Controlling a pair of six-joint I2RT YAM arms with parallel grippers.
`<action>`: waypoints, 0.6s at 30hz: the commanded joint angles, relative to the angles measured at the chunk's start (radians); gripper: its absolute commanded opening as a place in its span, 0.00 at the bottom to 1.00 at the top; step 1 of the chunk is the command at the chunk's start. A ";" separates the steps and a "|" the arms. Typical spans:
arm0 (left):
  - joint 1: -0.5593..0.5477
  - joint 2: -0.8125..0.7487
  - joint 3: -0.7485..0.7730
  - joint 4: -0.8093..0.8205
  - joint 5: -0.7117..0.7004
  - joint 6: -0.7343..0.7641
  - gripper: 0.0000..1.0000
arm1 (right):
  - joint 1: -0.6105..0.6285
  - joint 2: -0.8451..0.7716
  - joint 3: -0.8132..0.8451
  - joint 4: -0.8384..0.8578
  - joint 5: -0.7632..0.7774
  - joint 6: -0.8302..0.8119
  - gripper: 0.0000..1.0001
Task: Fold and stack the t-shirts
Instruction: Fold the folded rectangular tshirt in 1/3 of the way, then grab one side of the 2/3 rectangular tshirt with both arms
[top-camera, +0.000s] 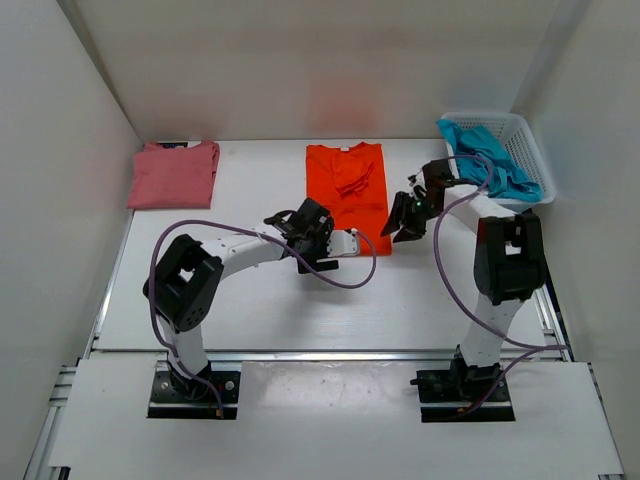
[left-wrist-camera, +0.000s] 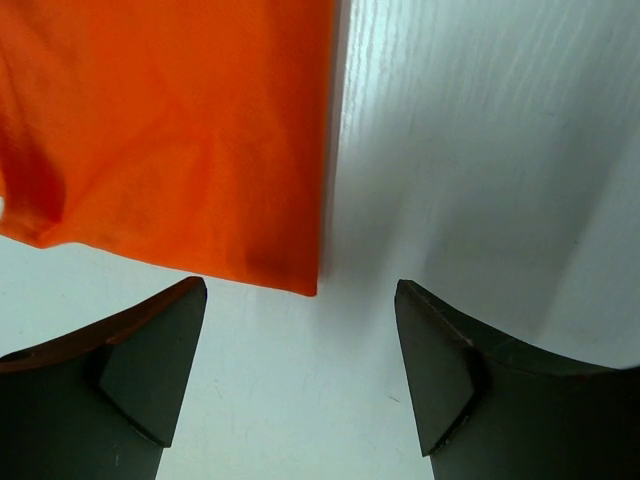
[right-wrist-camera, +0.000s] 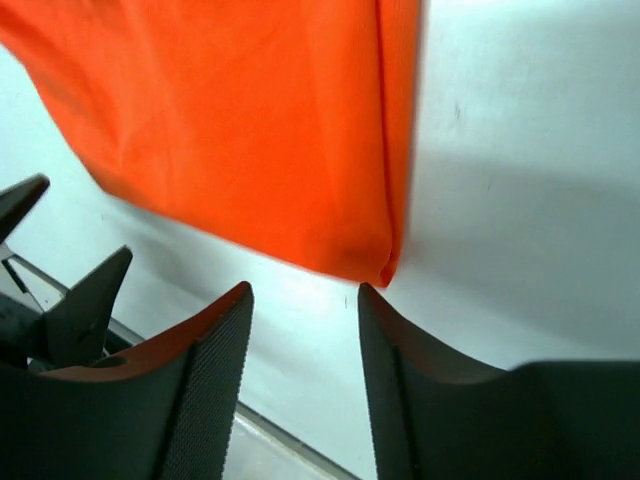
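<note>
orange t-shirt: flat at centre-back of surface, collar away from arms. Sleeves look tucked in, so it's a narrow strip. Some bunching mid-chest.
hem corners: one lies just ahead of each pincer in the wrist views; neither gripped.
left pincer: wide, empty, low over surface at hem's left end.
right pincer: part-way apart, empty, corner tip just beyond the gap.
step (my read): hem-to-collar fold of the orange one.
how to do it well: take both corners w/ all layers, biting a bit in from the edge, not the very tip. Close both before lifting. Raise together, keep hem taut btw pincers, carry toward collar, lay edge-on-edge, let go low.
watch: right corner looks doubled over. Catching the top layer only would prob undo the side fold. Bunched chest cloth may leave a lump; flatten if poss.
pink t-shirt: folded, back-left, well apart from orange. Likely stack base.
teal t-shirt: crumpled in basket, back-right, not yet done.
progress: approx one of three folded.
</note>
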 joint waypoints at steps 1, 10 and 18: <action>-0.004 -0.001 -0.032 0.103 -0.029 0.024 0.86 | 0.001 -0.054 -0.068 -0.016 0.004 0.012 0.54; 0.004 0.047 -0.036 0.100 -0.049 0.117 0.82 | -0.012 -0.036 -0.160 0.028 -0.043 0.051 0.64; 0.007 0.073 -0.071 0.163 -0.086 0.120 0.82 | -0.012 0.047 -0.093 0.057 -0.027 0.065 0.64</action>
